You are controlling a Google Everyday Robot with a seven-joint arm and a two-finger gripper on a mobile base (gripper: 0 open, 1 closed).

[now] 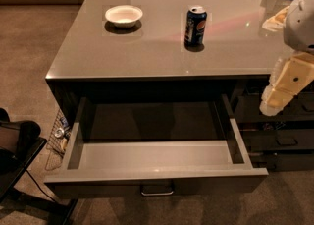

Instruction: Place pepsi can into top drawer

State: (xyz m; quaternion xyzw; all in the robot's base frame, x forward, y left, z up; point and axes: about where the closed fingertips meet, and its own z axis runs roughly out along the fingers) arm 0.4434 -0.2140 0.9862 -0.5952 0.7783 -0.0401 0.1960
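The 1 camera view looks down on a grey counter (147,54) with the top drawer (152,156) pulled out below its front edge. The pepsi can (195,25) stands upright on the counter, right of centre and well back from the front edge, with bare surface on every side of it. A white bowl (123,15) sits to its left, well apart from it.

The gripper (280,91) hangs at the right edge of the view, beyond the counter's right front corner and higher than the countertop, pointing down and to the left. The can lies farther back and to the left of it, well apart, with nothing between them but open countertop. The gripper is open; it holds nothing that shows.

The drawer's dark floor shows between light grey walls, and a metal handle (157,190) sits on its front. To the drawer's right, behind the gripper, are 3 narrower dark drawers (287,141). A black chair (17,143) stands on the carpet near the drawer's left front corner.
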